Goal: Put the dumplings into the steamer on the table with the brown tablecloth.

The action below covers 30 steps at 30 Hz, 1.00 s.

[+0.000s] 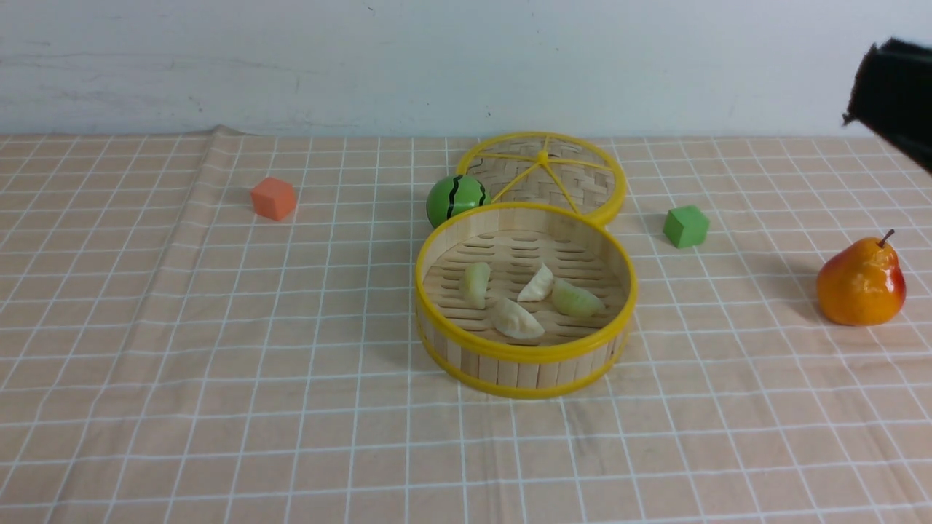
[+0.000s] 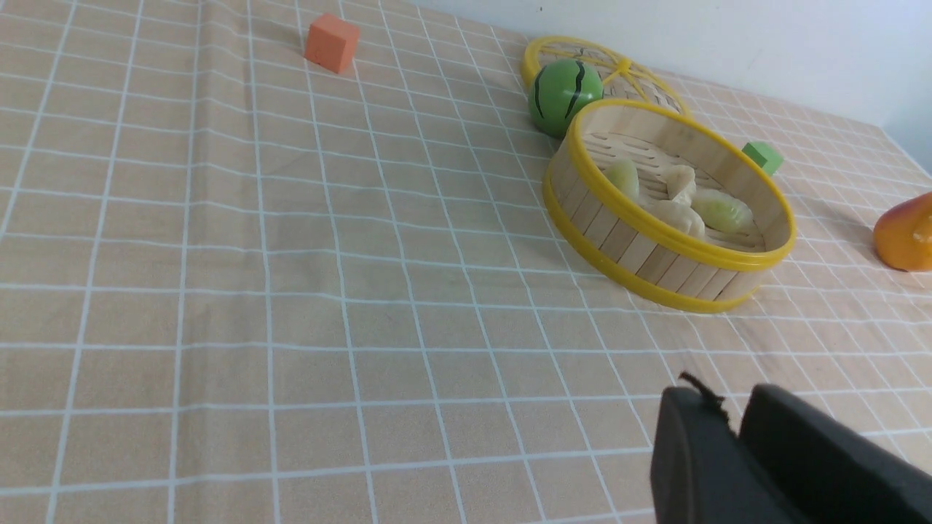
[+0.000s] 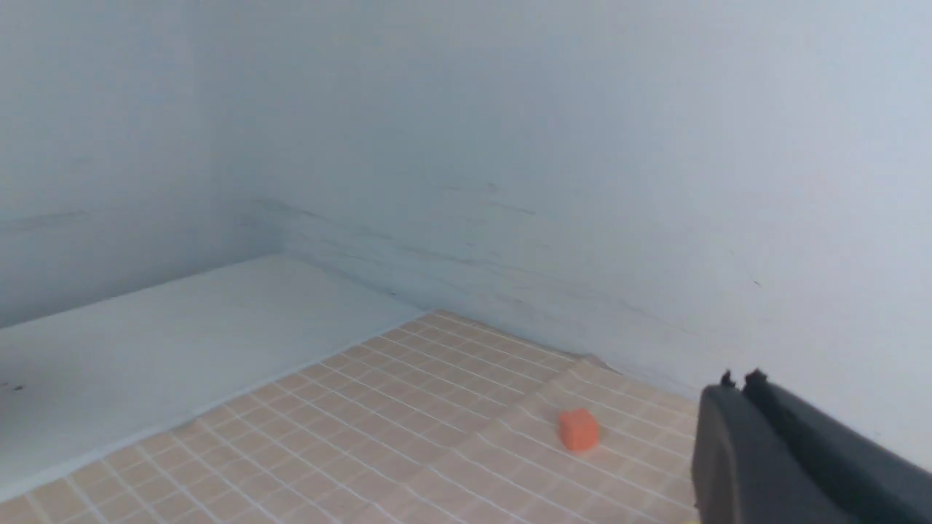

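Note:
The steamer point(image 1: 524, 355) stands mid-table on the brown tablecloth point(image 1: 218, 349), which hides the table. Several dumplings lie on its slatted floor: a pale green one point(image 1: 475, 282), a cream one point(image 1: 537, 285), a second green one point(image 1: 577, 298) and a second cream one point(image 1: 517, 320). The left wrist view also shows the steamer point(image 2: 659, 233). My left gripper point(image 2: 730, 409) hovers well short of the steamer. Its fingers are only a sliver apart and hold nothing. My right gripper point(image 3: 739, 386) is shut and empty, raised high at the far right point(image 1: 892, 94), facing the wall.
A flat woven lid point(image 1: 546, 175) and a green striped ball point(image 1: 455, 198) sit just behind the steamer. An orange cube point(image 1: 274, 198) is at the far left, a green cube point(image 1: 686, 226) to the right, and a pear point(image 1: 861, 282) near the right edge.

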Motion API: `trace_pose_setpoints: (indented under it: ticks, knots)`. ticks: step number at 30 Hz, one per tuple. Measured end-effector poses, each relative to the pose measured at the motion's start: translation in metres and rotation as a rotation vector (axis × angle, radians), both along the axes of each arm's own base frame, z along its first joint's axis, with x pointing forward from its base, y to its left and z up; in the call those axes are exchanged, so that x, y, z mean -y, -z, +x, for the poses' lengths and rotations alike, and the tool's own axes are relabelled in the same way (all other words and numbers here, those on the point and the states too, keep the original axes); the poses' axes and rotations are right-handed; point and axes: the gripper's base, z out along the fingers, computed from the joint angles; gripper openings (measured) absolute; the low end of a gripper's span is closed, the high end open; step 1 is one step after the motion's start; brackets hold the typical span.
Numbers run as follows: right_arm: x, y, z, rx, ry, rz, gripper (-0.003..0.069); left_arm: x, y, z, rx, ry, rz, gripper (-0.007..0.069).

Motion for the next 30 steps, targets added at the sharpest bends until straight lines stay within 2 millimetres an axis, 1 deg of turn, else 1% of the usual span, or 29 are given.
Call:
trace_pose_setpoints:
  ticks: [1,2,3,4,5,6,7,8,9,10,11,13,15,16,17,19,20,23,25,30]
  knots:
    - [0.007,0.012,-0.001,-0.016,0.067,0.013,-0.0014,0.0,0.0,0.0,0.0,0.0,0.0,0.0097]
    - [0.008,0.017,-0.001,-0.032,0.076,0.016,-0.0015,0.0,0.0,0.0,0.0,0.0,0.0,0.0097]
    - [0.017,0.032,-0.004,-0.05,0.15,0.036,-0.002,0.0,0.0,0.0,0.0,0.0,0.0,0.01]
    - [0.019,0.037,-0.005,-0.057,0.17,0.041,-0.0021,0.0,0.0,0.0,0.0,0.0,0.0,0.0101]
    - [0.03,0.065,-0.01,-0.087,0.248,0.042,-0.0021,0.0,0.0,0.0,0.0,0.0,0.0,0.0102]
    - [0.033,0.07,-0.014,-0.081,0.265,0.045,-0.0021,0.0,0.0,0.0,0.0,0.0,0.0,0.0102]
    - [0.042,0.095,-0.02,-0.084,0.327,0.023,-0.0021,0.0,0.0,0.0,0.0,0.0,0.0,0.0102]
    - [0.044,0.098,-0.021,-0.085,0.334,0.022,-0.0021,0.0,0.0,0.0,0.0,0.0,0.0,0.0102]
    - [0.048,0.113,-0.026,-0.081,0.362,0.007,-0.0021,0.0,0.0,0.0,0.0,0.0,0.0,0.0102]
    - [0.054,0.132,-0.032,-0.076,0.395,-0.01,-0.0021,0.0,0.0,0.0,0.0,0.0,0.0,0.0102]
    - [0.057,0.141,-0.036,-0.071,0.415,-0.007,-0.0021,0.0,0.0,0.0,0.0,0.0,0.0,0.0102]
    - [0.065,0.168,-0.043,-0.096,0.483,0.004,-0.0021,0.0,0.0,0.0,0.0,0.0,0.0,0.0102]
    - [0.069,0.186,-0.047,-0.13,0.54,0.016,-0.0021,0.0,0.0,0.0,0.0,0.0,0.0,0.0102]
    - [0.071,0.191,-0.049,-0.14,0.557,0.019,-0.0021,0.0,0.0,0.0,0.0,0.0,0.0,0.0102]
    - [0.073,0.2,-0.051,-0.178,0.59,0.013,-0.0021,0.0,0.0,0.0,0.0,0.0,0.0,0.0102]
    - [0.076,0.211,-0.055,-0.243,0.643,0.011,-0.0021,0.0,0.0,0.0,0.0,0.0,0.0,0.0102]
    - [0.076,0.213,-0.056,-0.256,0.646,0.008,-0.0021,0.0,0.0,0.0,0.0,0.0,0.0,0.0102]
    - [0.079,0.225,-0.063,-0.365,0.706,-0.021,-0.0021,0.0,0.0,0.0,0.0,0.0,0.0,0.0102]
    - [0.08,0.227,-0.064,-0.396,0.714,-0.032,-0.0021,0.0,0.0,0.0,0.0,0.0,0.0,0.0104]
    - [0.08,0.228,-0.065,-0.412,0.71,-0.054,-0.0021,0.0,0.0,0.0,0.0,0.0,0.0,0.0105]
